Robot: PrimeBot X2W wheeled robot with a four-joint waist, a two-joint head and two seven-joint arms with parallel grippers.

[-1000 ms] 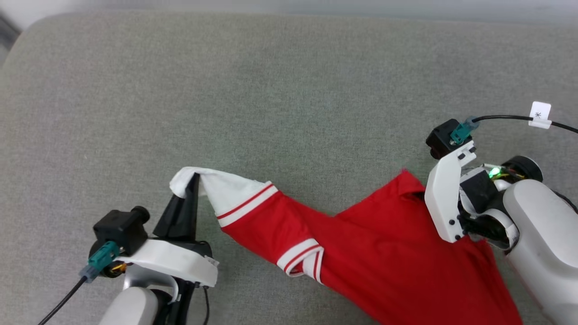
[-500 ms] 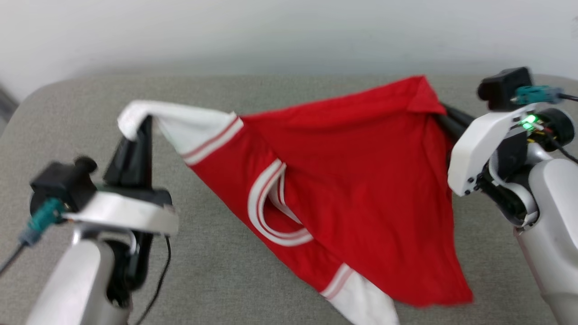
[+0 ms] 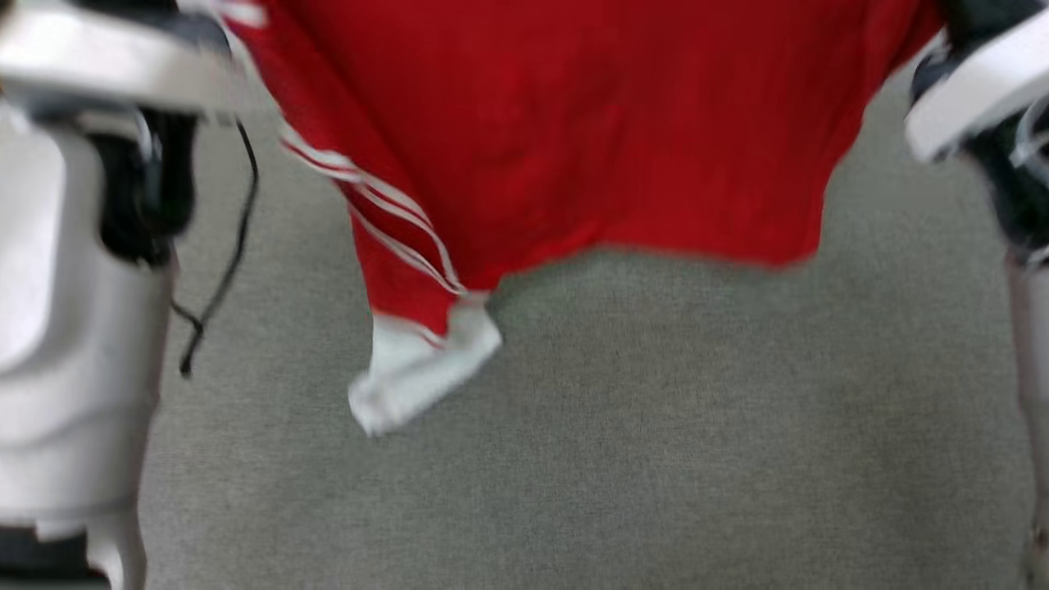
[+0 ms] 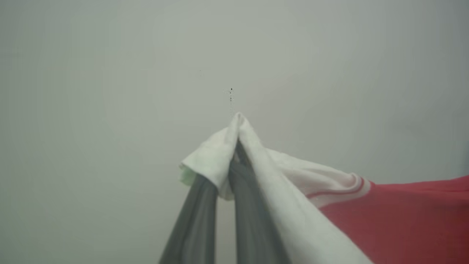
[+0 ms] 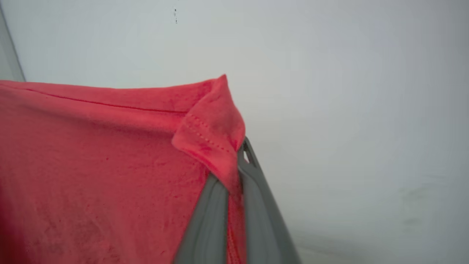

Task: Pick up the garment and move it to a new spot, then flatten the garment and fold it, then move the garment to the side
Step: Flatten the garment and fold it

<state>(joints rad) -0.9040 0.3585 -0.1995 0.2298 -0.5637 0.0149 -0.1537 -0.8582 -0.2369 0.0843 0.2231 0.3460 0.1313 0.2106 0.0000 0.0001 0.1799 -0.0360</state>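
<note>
The garment (image 3: pixel 574 123), a red jersey with white sleeves and striped trim, hangs in the air between my two arms, blurred in the head view. One white sleeve (image 3: pixel 422 369) dangles from its lower edge above the grey surface. In the left wrist view my left gripper (image 4: pixel 234 154) is shut on the other white sleeve (image 4: pixel 220 154). In the right wrist view my right gripper (image 5: pixel 238 165) is shut on a folded red hem corner (image 5: pixel 212 135). The lettering and number are hidden.
A grey fabric surface (image 3: pixel 656 426) spreads below the hanging cloth. My pale left forearm (image 3: pixel 57 287) with a black cable (image 3: pixel 229 246) stands at the left, the right wrist (image 3: pixel 983 98) at the upper right. A plain pale wall (image 4: pixel 110 73) lies beyond both grippers.
Both arms have risen with the garment, lifting it off the grey surface until it hangs free. The head view has shifted as well.
</note>
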